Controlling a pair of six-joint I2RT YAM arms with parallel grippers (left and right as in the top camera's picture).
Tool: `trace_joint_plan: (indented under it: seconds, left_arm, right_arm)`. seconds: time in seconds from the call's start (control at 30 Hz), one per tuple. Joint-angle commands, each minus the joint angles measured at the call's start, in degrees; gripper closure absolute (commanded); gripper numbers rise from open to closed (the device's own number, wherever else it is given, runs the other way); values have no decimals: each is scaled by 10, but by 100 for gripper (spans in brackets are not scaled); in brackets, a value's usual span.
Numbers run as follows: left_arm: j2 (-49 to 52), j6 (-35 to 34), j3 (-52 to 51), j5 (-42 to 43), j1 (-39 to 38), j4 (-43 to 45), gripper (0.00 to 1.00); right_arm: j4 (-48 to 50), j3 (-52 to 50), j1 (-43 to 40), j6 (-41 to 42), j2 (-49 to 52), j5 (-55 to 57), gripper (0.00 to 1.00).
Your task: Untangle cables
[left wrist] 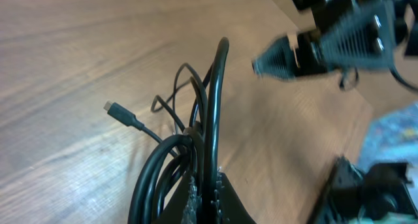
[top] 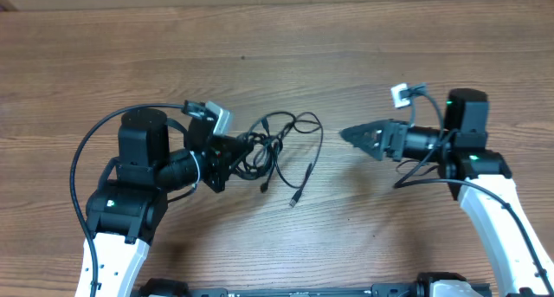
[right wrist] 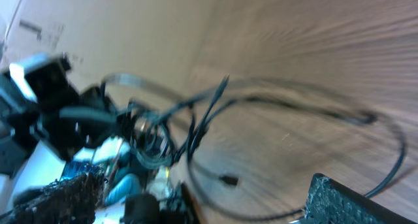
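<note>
Left gripper (top: 241, 150), center-left of the frame, is pinched tight on the cables (top: 277, 132); right gripper (top: 353, 134), center-right, hangs wide open, apart from them.

Thin black cables (top: 281, 145), one silver-tipped plug (top: 293, 203), warm brown surface (top: 260, 37) with darker wood-grain streaks, matte black left gripper (top: 242, 150), black grid-textured right gripper (top: 351, 134), white arm shells (top: 108, 254), small green light (top: 450, 100)

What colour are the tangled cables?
Black; the cables show best in the overhead view.
</note>
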Motion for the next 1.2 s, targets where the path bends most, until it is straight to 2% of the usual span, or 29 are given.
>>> trace_joint_plan:
  seconds: [0.0, 0.2, 0.4, 0.73, 0.97, 1.17]
  left_arm:
    - [-6, -52, 13, -20, 3, 24, 96]
    - [-6, -81, 13, -19, 3, 61, 96]
    - [-6, -111, 13, -12, 2, 72, 96]
    - [-6, -130, 13, 57, 2, 124, 96]
    - [-6, -130, 13, 80, 2, 126, 96]
    - [-6, -130, 13, 120, 2, 125, 96]
  right_arm:
    - [1, 8, 36, -5, -1, 14, 0]
    - [5, 8, 87, 16, -1, 27, 0]
    - [19, 8, 114, 119, -1, 90, 0]
    - [127, 8, 164, 290, -1, 136, 0]
    - [141, 8, 217, 347, -1, 205, 0]
    - [142, 8, 240, 359, -1, 257, 0]
